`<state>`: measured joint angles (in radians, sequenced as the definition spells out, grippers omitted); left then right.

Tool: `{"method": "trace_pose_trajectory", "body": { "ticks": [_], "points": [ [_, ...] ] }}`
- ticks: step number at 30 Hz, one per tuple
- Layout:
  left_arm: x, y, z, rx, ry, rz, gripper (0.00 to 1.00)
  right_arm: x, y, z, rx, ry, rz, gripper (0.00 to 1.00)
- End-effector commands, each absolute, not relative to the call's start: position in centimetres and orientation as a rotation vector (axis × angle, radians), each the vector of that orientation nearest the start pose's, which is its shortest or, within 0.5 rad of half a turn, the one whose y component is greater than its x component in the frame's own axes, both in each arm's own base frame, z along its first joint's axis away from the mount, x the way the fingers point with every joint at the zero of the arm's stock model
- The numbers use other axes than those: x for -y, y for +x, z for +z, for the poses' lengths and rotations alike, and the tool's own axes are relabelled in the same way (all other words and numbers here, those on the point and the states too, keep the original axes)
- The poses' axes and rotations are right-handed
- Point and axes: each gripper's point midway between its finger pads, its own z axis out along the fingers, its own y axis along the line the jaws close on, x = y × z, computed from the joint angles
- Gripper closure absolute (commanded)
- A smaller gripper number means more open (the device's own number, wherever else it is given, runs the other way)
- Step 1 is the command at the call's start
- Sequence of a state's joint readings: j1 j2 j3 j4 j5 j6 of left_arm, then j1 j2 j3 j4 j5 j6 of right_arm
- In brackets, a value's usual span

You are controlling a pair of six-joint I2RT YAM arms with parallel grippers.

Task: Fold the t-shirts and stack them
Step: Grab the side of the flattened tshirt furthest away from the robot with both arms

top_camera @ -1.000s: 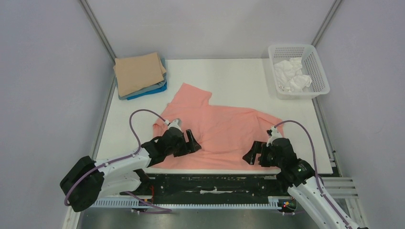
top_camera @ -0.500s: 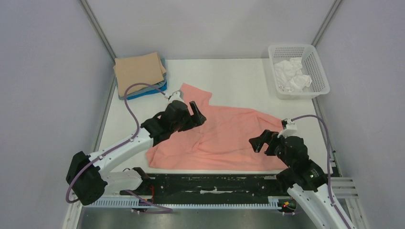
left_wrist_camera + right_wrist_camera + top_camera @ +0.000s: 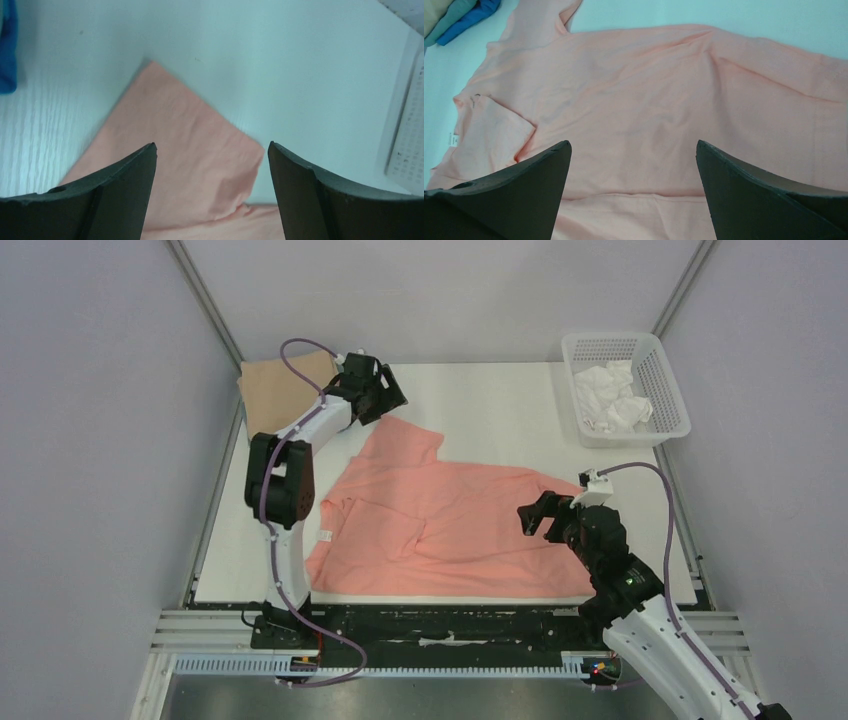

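Since half a second ago the left gripper (image 3: pixel 383 400) has swung from the middle left of the top view up to the upper left. It now hangs beside the stack of folded tan, grey and bright blue t-shirts (image 3: pixel 275 390). Its jaws stand wide apart with nothing between them. In the left wrist view the left gripper (image 3: pixel 211 147) looks down on the pointed end of one sleeve, with bare table around it. The right gripper (image 3: pixel 537 514) has shifted only slightly and stays at the lower right, over the right part of the cloth, also spread wide and holding nothing. In the right wrist view the right gripper (image 3: pixel 633 144) frames the broad body of the garment.

The salmon-pink short-sleeved cotton t-shirt (image 3: pixel 450 520) lies spread and rumpled across the lower centre of the white table (image 3: pixel 500 395). One sleeve reaches up toward the left gripper. A small flap is folded over at its left side, near a white label. The near hem lies along the table's bottom edge.

At the upper right stands a white plastic mesh basket (image 3: pixel 662 388) with crumpled white cloth (image 3: pixel 610 400) inside it.
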<state>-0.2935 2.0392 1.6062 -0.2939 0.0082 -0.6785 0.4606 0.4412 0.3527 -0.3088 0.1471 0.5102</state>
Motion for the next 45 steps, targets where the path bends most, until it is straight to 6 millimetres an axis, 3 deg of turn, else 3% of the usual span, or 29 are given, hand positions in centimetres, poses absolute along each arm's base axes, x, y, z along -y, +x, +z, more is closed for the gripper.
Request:
{"method": "trace_pose_trajectory", "body": {
  "ticks": [1,3,7,14,19,26,34,40,43,45],
  "points": [
    [18.7,55.2,7.1,-2.421,-0.368,-0.585,0.12,-10.9,24.0,14.3,-1.924,0.089,0.465,0.02],
    [18.2,56.4,5.8,-2.416,-0.387,-0.551,0.12,-11.2,24.0,13.9,-1.945,0.054,0.463,0.02],
    [17.8,56.7,4.0,-2.45,-0.395,-0.506,0.12,-11.3,24.1,13.4,-1.967,0.014,0.443,0.02],
    [21.9,52.9,1.9,-2.592,-0.283,-0.804,0.12,-10.7,24.1,12.4,-1.987,-0.005,0.388,0.02],
    [21.7,50.7,1.7,-2.654,-0.215,-0.694,0.13,-10.7,24.1,12.6,-1.976,-0.024,0.384,0.02],
    [19.8,49.7,0.7,-2.695,-0.18,-0.46,0.4,-10.6,24.1,12.6,-1.972,-0.03,0.378,0.02],
    [19.1,49.5,-1.8,-2.76,-0.15,-0.293,0.62,-10.3,24.1,12.2,-1.993,-0.008,0.358,0.02],
    [19.0,49.5,-2.8,-2.792,-0.114,-0.176,0.98,-9.9,24.0,11.7,-2.004,0.007,0.335,0.02],
    [18.3,49.9,-2.1,-2.763,-0.113,-0.116,0.98,-9.2,24.0,11.5,-2.016,0.04,0.3,0.02],
    [17.9,50.4,0.0,-2.689,-0.117,-0.116,0.98,-8.1,23.9,10.9,-2.055,0.1,0.232,0.02]
  ]
}}
